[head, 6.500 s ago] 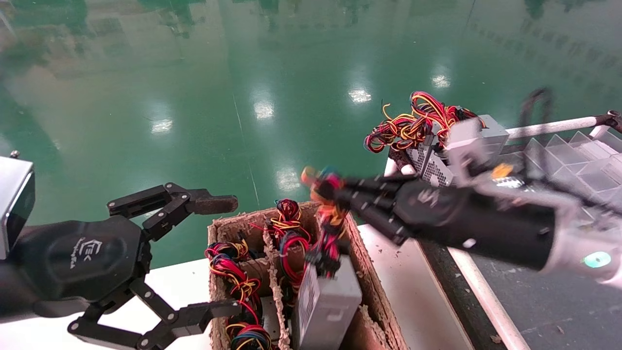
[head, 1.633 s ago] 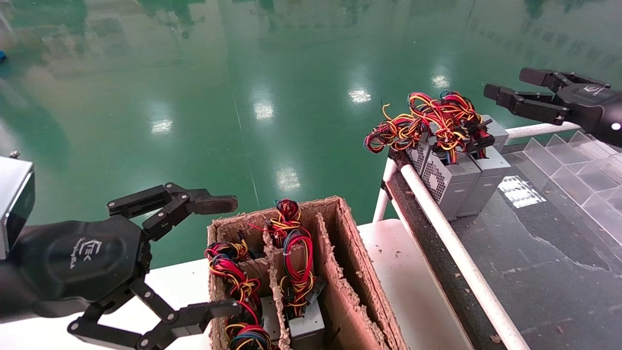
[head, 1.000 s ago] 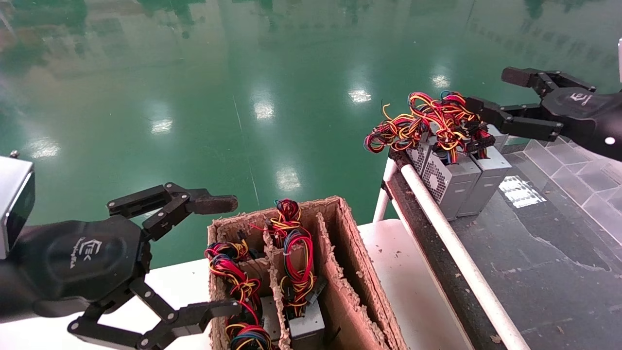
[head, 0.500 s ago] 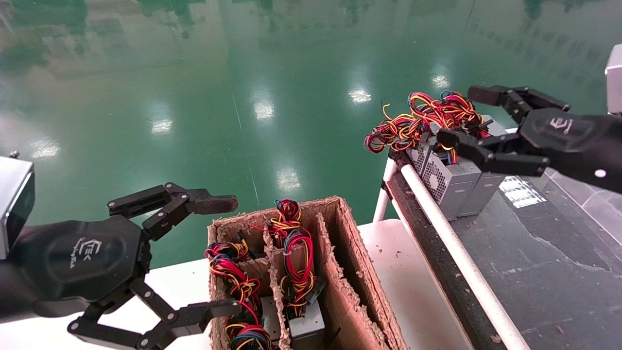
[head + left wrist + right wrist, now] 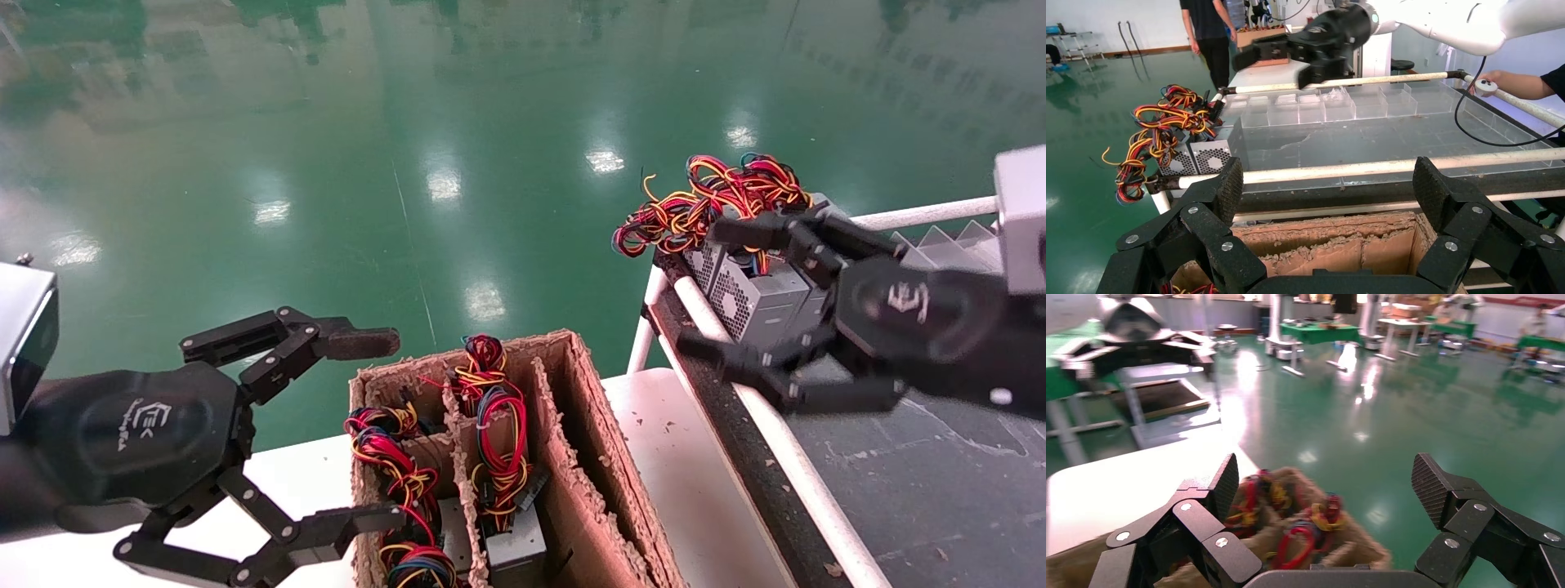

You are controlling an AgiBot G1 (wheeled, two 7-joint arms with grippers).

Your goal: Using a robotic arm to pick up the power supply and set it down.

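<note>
right gripper (image 5: 711, 292) wide open, empty, at 3 o'clock | left gripper (image 5: 372, 425) open, parked at 8 | we judge power supply (image 5: 513, 543) in carton (image 5: 572, 457) heavy, rigid, slick; wires (image 5: 490, 425) floppy | we grip the wires

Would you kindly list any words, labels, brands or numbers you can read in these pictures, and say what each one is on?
No text can be read with confidence.
Left pincer: white logo with a line of small lettering on its black palm, too small to read.
Right pincer: white logo mark on its palm, no legible letters.
Power supplies on the black bench: no readable labels showing.
Cardboard box: no print visible.
</note>
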